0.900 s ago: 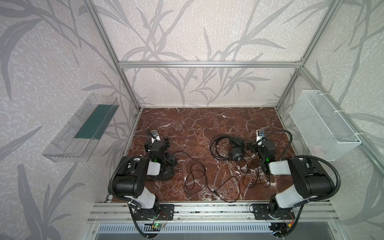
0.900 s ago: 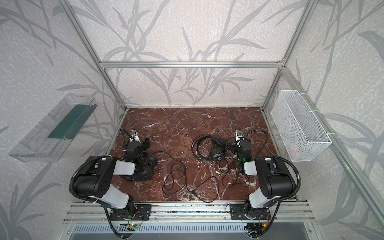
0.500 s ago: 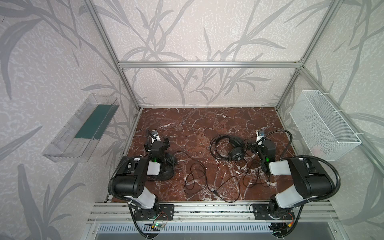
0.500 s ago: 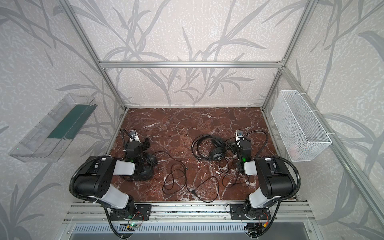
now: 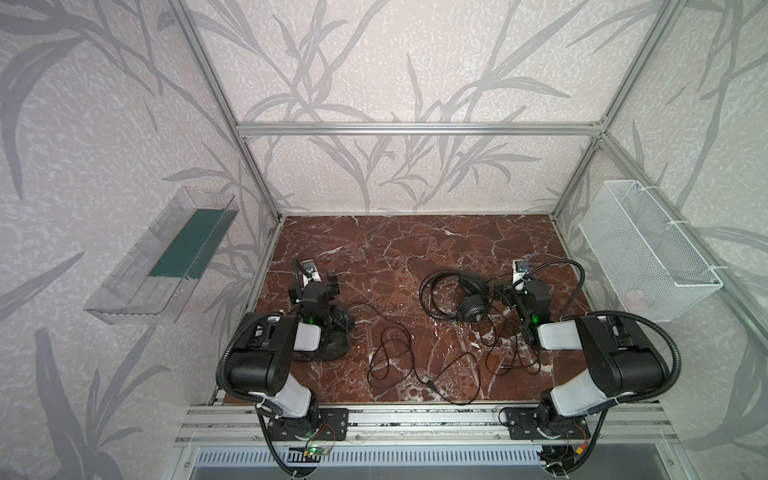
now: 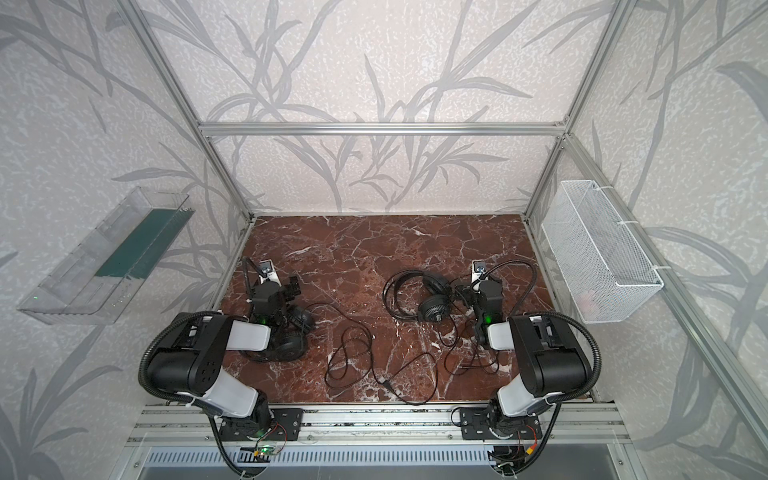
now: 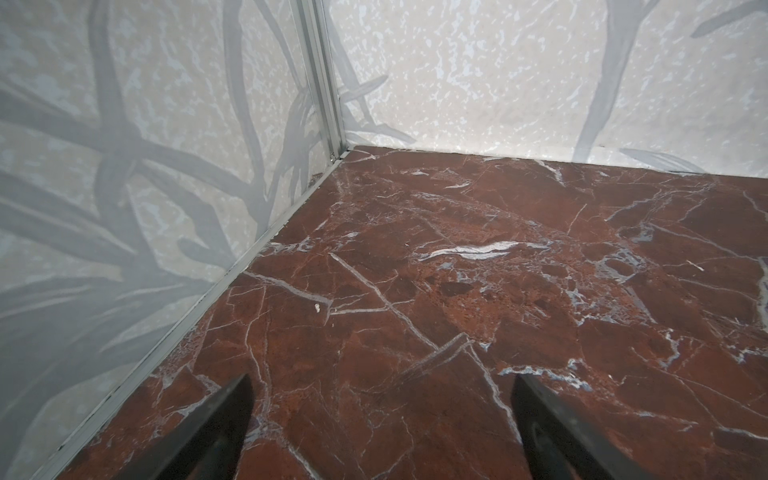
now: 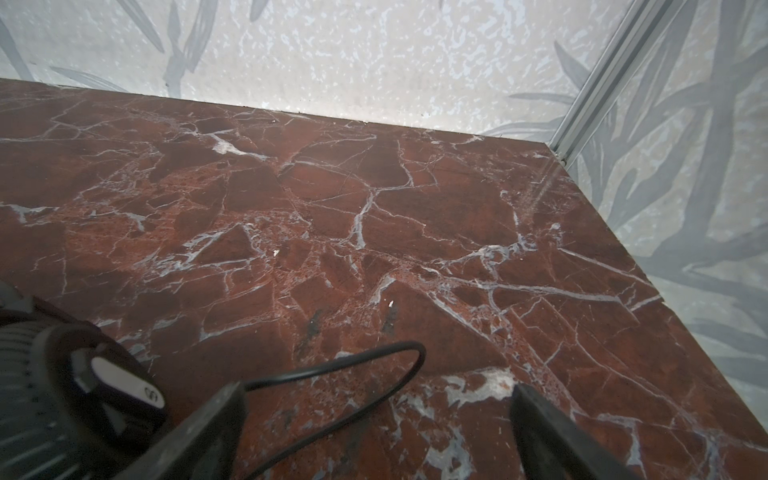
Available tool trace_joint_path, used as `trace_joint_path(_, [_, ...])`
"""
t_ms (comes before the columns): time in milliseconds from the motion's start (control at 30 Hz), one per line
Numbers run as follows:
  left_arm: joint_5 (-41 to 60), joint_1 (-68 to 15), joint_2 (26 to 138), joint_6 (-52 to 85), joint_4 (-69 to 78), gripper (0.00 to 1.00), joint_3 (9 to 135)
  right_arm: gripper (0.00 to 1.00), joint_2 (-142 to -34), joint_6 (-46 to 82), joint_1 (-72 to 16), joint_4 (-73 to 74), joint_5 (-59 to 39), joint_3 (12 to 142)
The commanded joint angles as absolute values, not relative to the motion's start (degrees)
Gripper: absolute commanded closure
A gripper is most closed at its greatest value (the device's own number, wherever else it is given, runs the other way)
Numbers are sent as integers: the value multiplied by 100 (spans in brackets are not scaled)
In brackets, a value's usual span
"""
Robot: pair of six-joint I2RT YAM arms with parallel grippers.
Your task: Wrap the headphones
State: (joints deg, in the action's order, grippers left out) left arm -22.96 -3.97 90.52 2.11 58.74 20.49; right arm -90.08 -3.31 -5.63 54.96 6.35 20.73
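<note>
One of the headphones (image 5: pixel 471 307) lies right of the middle of the red marble floor, its earcups together and its headband looped to the left. The other headphones (image 5: pixel 336 345) lie mostly hidden under my left arm. Their thin black cables (image 5: pixel 390 357) sprawl in loose loops toward the front. My left gripper (image 7: pixel 382 380) is open over bare marble near the left wall. My right gripper (image 8: pixel 377 390) is open just right of the middle set's earcup (image 8: pixel 62 374). A cable loop (image 8: pixel 374 357) lies on the floor between its fingers, ungripped. Both top views show the same layout.
A clear plastic bin (image 5: pixel 166 257) with a green bottom hangs on the left wall. A white wire basket (image 5: pixel 648 253) hangs on the right wall. Aluminium posts stand in the corners, and a metal rail (image 5: pixel 415 415) runs along the front edge.
</note>
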Motion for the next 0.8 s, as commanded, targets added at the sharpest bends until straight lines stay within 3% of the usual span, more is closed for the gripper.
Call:
trace_joint_path(0, [-2207,-311,9073,200,5882,1,2021,1,-9062,-376,-606,5589,527,2118])
trace_joint_path(267, [-1867,-130,9016,316,5670,1,2078,1,-9049,-370,-606,5633,538,2098])
trace_joint_path(333, [-2125,-125,8833,408,5470,1,2115,1,-8649,-301,-647,5438,924,2049])
trace_joint_path(500, [-2959,-162,7501,1033,2770,1,3073,1,-6522,230,-728,2622,884,2856])
trace_joint_path(600, [-3122,-121,6526,2070,1069,1,3685,1,-5971,1684,-745,1798,873,3326])
trace_joint_path(700, [-3569,-122,5933,3927,-1624,1,4568,1,-5704,4152,-690,958,1312,3535])
trace_joint_path(767, [-3315,-108,5731,4255,-2796,1,4944,1,-5526,4884,-660,1029,958,3348])
